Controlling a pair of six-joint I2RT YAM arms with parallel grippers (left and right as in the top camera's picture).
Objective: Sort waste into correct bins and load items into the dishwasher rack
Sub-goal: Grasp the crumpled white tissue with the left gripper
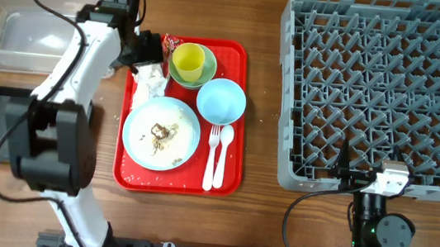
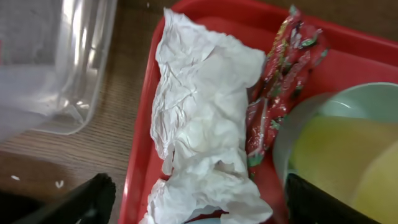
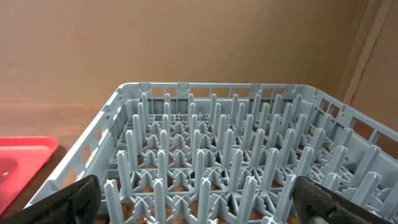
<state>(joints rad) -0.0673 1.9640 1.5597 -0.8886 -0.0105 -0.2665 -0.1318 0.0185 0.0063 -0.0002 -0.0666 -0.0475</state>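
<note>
Left wrist view: the left gripper has its jaws wide apart, and the crumpled white napkin lies between and ahead of them on the red tray. The red wrapper touches the napkin toward the picture's right-hand jaw, with the yellow cup beyond it, and the clear tub sits outside the other jaw. Right wrist view: the right gripper has its jaws spread and holds nothing, with the grey rack straight ahead.
</note>
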